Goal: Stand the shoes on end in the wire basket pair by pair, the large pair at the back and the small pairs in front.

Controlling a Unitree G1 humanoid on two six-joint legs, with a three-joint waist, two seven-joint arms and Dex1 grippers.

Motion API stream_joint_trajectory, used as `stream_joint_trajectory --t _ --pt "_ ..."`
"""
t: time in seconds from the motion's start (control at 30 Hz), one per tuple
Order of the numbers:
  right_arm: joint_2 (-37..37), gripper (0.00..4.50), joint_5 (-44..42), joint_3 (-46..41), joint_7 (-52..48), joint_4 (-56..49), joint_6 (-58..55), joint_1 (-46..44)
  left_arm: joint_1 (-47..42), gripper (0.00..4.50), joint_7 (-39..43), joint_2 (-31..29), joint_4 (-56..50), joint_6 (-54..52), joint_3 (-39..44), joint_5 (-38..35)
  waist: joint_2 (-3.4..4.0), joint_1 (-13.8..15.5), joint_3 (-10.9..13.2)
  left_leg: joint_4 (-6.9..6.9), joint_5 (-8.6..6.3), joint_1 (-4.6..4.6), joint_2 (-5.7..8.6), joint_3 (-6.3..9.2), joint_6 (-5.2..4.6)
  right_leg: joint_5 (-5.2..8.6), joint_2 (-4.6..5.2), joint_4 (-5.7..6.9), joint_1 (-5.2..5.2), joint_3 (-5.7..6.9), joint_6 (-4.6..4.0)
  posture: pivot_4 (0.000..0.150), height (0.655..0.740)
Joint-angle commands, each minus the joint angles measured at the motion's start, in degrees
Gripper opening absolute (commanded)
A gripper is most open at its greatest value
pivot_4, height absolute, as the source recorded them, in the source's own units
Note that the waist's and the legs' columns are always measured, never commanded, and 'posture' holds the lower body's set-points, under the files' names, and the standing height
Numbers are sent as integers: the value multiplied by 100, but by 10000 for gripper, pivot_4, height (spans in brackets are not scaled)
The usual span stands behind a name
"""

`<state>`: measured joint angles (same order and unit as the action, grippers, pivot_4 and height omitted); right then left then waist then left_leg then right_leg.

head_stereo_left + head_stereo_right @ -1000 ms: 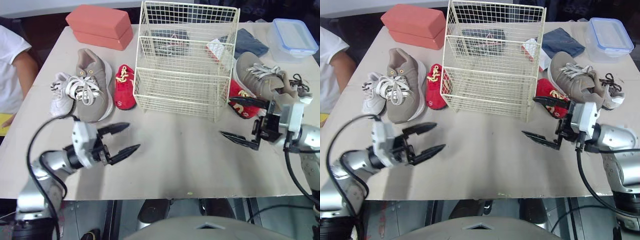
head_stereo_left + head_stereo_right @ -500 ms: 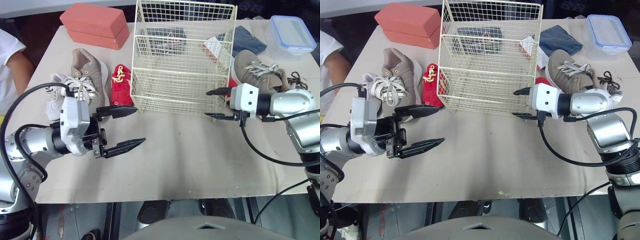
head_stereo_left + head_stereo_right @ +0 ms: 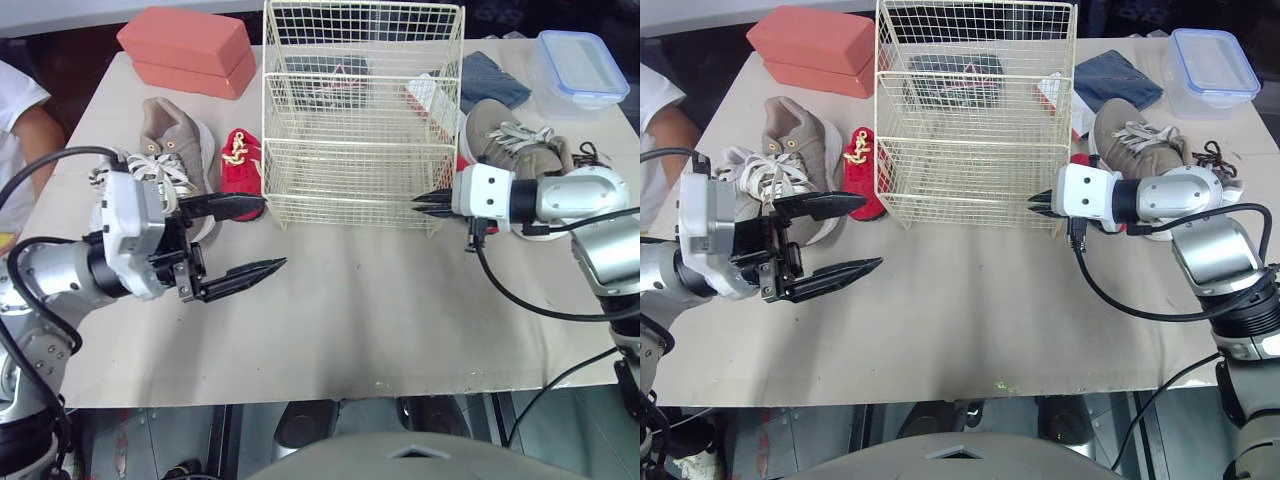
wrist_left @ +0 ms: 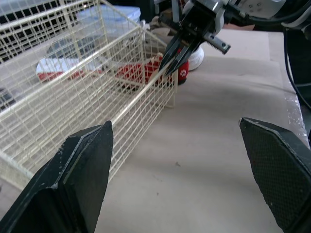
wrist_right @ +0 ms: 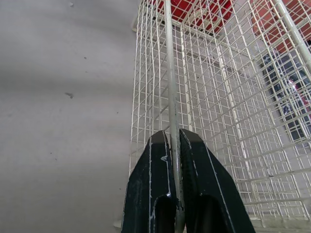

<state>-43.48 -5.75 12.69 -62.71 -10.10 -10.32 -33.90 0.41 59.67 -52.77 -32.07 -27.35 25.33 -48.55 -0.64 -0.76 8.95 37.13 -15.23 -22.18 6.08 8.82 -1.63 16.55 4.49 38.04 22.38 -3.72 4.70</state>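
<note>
Status: wire basket (image 3: 360,150) sits mid-table (image 3: 380,310), and no shoe can be seen stood on end in it. Items seen through the mesh can't be placed as inside or behind.

right gripper (image 3: 420,201) is at the basket's front right corner, fingers (image 5: 150,194) pinched nearly together on the horizontal front rim wire. Likely reason: steady or nudge the basket before loading, since a light wire frame looks prone to sliding or tipping when a shoe goes in.

left gripper (image 3: 268,234) hovers over bare table just left of the basket front, fingers (image 4: 82,170) spread wide and holding nothing. It points across toward the basket, with the left-hand shoes right beside it.

Shoes are split across both sides:
- left: large taupe shoe (image 3: 178,140), small red shoe (image 3: 238,165), small white shoe (image 3: 732,165)
- right: second taupe shoe (image 3: 515,140), second red shoe (image 4: 183,74) tight against the basket, just behind the right gripper

Judgement: task is at the start. The large pair goes at the back, so a taupe shoe probably comes first; the open left gripper is the better placed for it while the right one holds the frame
</note>
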Motion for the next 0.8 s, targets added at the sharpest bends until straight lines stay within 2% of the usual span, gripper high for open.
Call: stream_joint_trajectory --t 0.03,0.43,0.47,0.5,0.53,0.6,0.67,0.7,0.77,0.8 --pt "-61 731 227 -139 153 260 167 -178 -81 45000 -14 -50 -104 -7 59 -63 0 2 0 0 0 0 0 0 0 0 0 1 0 0 0 1500 7400" --pt "31 731 -216 -249 -147 253 509 -147 -21 45000 118 -39 97 134 55 166 0 12 1 0 0 -2 0 1 1 0 0 -2 1 2 0 1500 7400" --pt "17 6318 -257 -270 -204 276 619 -134 -14 45000 135 -34 111 145 55 183 1 10 1 -1 0 -3 0 1 1 0 0 -2 2 2 0 1500 7400" --pt "-8 8678 -312 -288 -289 294 709 -118 -20 45000 149 -31 127 151 52 193 1 5 1 -1 0 -6 0 1 1 0 0 -2 5 1 0 1500 7400" --pt "-37 14076 -365 -297 -398 318 838 -104 -33 45000 166 -28 148 160 45 210 1 1 1 0 1 -15 0 1 1 0 0 -2 14 1 0 1500 7400" --pt "-53 21964 -422 -302 -529 374 1002 -101 -67 45000 195 -20 186 167 30 237 1 -14 1 5 2 -39 0 1 3 -1 -1 1 37 1 0 1500 7400" --pt "-89 31363 -385 -274 -671 509 1304 -121 -98 45000 236 -13 229 186 3 264 1 -20 1 5 4 -41 -2 1 6 0 -2 0 37 1 0 1500 7400" --pt "-103 37900 -337 -260 -710 593 1436 -141 -112 45000 251 -10 248 199 -9 275 1 -19 1 4 4 -41 -3 1 6 0 -3 -1 37 1 0 1500 7400" --pt "-107 44493 -311 -266 -736 700 1555 -167 -119 45000 274 -14 267 215 -15 290 1 -14 1 5 4 -41 -4 1 6 0 -4 0 37 1 0 1500 7400" --pt "-96 44493 -350 -301 -732 722 1551 -173 -116 45000 285 -15 272 220 -4 292 1 -15 1 5 4 -41 -4 1 7 0 -4 0 37 1 0 1500 7400"
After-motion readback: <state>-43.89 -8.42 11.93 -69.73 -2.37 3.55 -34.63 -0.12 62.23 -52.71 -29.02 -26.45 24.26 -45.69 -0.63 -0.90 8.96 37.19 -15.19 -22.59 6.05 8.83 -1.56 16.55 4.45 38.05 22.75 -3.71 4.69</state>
